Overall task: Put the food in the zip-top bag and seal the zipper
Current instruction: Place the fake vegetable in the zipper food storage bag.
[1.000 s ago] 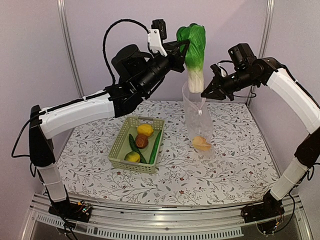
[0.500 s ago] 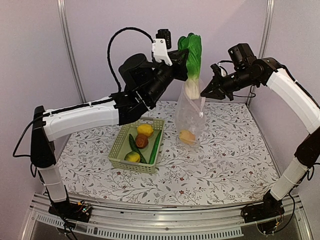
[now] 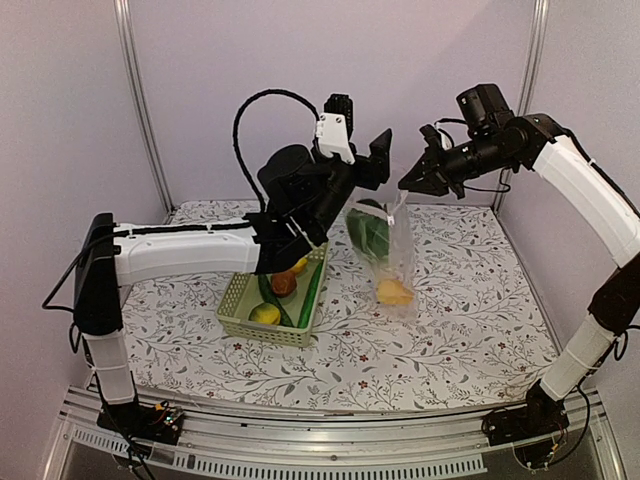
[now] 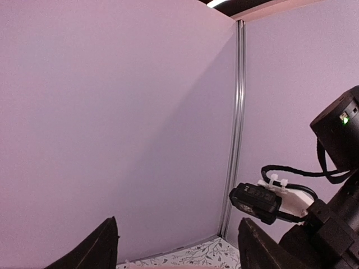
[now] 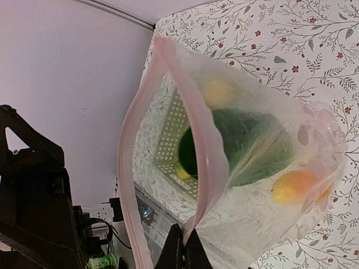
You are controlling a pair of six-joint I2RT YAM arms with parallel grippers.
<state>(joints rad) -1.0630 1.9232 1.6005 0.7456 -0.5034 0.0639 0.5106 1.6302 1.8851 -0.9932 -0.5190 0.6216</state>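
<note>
right gripper (image 5: 180,253) at bottom centre of frame, fingertips pinched together on zipper (image 5: 203,147). pink strip loops up to upper left, mouth gaping. zip-top bag (image 5: 317,131) hangs crinkled across centre and right. inside: dark leafy green (image 5: 249,144) mid-frame, orange-yellow piece (image 5: 296,186) lower right of it, close beside. pale yellow round piece (image 5: 219,93) above, blurred through plastic. lattice basket (image 5: 168,140) seen through mouth. floral table cover (image 5: 269,33) upper right. black arm part (image 5: 28,190) lower left.

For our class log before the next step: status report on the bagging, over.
Left tool open, empty. Right tool shut on zipper, bag held upright. Leafy green, orange-yellow piece inside; rest in basket. Bag mouth unobstructed.
</note>
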